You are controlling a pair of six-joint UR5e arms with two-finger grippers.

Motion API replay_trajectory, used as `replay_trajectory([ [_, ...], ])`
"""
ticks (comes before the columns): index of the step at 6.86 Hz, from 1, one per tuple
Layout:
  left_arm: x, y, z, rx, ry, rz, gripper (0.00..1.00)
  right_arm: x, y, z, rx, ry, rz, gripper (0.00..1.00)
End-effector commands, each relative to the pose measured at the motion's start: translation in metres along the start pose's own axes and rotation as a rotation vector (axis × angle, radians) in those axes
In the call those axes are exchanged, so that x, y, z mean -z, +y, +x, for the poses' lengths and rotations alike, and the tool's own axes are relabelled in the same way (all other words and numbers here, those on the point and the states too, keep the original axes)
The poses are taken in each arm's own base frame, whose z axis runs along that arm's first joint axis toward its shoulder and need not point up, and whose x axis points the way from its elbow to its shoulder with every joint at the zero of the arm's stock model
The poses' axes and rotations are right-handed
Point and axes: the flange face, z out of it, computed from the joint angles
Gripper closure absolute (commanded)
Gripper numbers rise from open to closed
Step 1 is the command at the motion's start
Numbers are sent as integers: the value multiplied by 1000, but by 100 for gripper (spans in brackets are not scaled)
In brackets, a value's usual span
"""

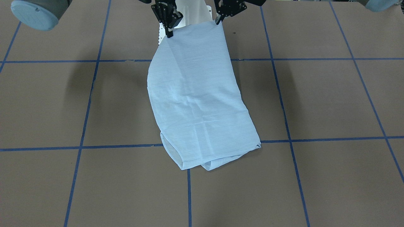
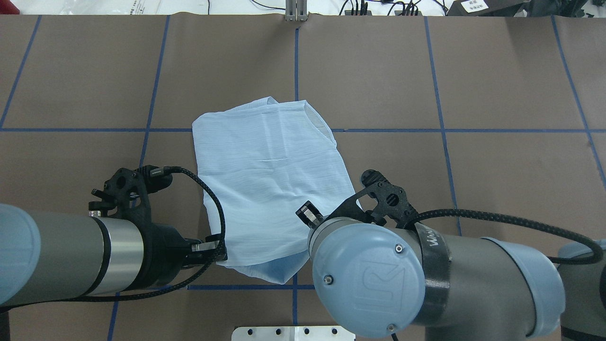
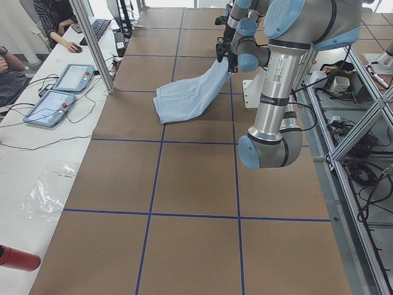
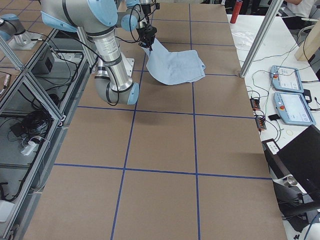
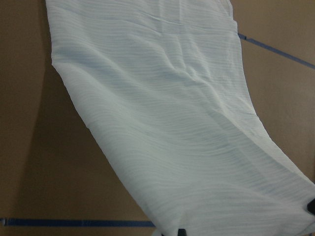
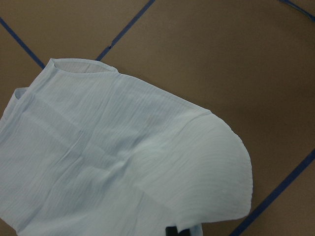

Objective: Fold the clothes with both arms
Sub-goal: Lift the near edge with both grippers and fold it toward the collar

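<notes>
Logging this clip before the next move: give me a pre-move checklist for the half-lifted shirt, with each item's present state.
1. Left pincer shut on shirt corner: ok.
2. Right pincer shut on the edge, in from the other corner: ok.
3. Held edge stretched between them: ok.
4. Far end resting on table: ok.
5. Far end's layers aligned: not ok, lower layers peek out.
6. Whatever is folded underneath lying flat: cannot tell.

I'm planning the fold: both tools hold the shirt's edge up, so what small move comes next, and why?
Probably carry both forward together. The left tool and right tool pinch a near corner and the near edge of the shirt aloft while its far end lies on the table, so the raised half can drape over it.
</notes>
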Motion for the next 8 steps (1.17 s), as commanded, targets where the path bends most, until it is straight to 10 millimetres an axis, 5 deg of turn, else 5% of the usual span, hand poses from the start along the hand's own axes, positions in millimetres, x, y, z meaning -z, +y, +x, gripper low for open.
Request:
replay_trajectory([
  [1, -30, -10, 1, 9, -87, 21, 100, -15, 8, -32, 99, -44, 94, 100],
  [3, -42, -81, -8, -31, -158, 142, 100, -61, -18, -85, 102, -142, 128, 100],
  [5, -67, -131, -26, -39, -242, 200, 100, -104, -41, -129, 140, -186, 170, 100],
  [7, -94, -184, -48, -67, -288, 269, 100, -171, -55, -204, 125, -198, 230, 100],
  [8, -119, -217, -56, -72, -296, 304, 100, -194, -62, -217, 144, -200, 247, 100],
])
